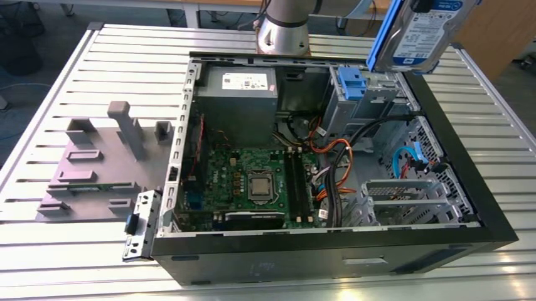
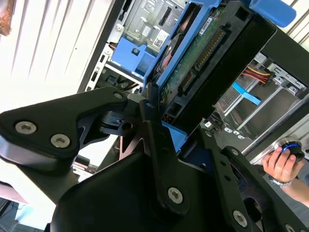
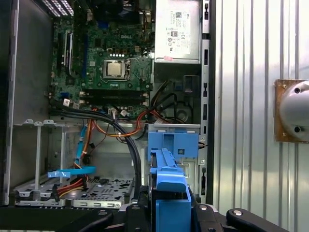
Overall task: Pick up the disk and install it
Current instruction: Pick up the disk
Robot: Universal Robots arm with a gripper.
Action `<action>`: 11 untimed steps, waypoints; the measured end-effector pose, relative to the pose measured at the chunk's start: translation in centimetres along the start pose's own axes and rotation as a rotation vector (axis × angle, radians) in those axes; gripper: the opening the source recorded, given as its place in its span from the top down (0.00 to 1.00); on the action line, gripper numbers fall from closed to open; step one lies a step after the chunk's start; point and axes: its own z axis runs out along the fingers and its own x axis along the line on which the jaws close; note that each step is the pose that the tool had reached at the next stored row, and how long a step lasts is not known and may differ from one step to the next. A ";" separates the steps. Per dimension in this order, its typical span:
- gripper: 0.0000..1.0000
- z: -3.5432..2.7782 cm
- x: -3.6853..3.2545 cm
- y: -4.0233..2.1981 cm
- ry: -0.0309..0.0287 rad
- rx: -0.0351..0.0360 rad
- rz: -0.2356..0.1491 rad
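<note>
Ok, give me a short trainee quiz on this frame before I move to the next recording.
1. True or false: the disk already sits in the drive bay.
2. In the exterior view, which part is the disk nearest to? A) the motherboard B) the blue bracket in the open computer case C) the grey fixture beside the case
3. Fill in: the gripper is shut on the ____.
Key: 1 false; 2 B; 3 disk.
</note>
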 end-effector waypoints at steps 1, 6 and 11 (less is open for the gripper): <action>0.64 0.01 0.03 0.00 -0.0001 0.0000 0.000; 0.64 0.00 0.15 0.00 -0.0001 0.0000 0.000; 0.64 0.00 0.25 0.00 0.0000 0.0000 0.000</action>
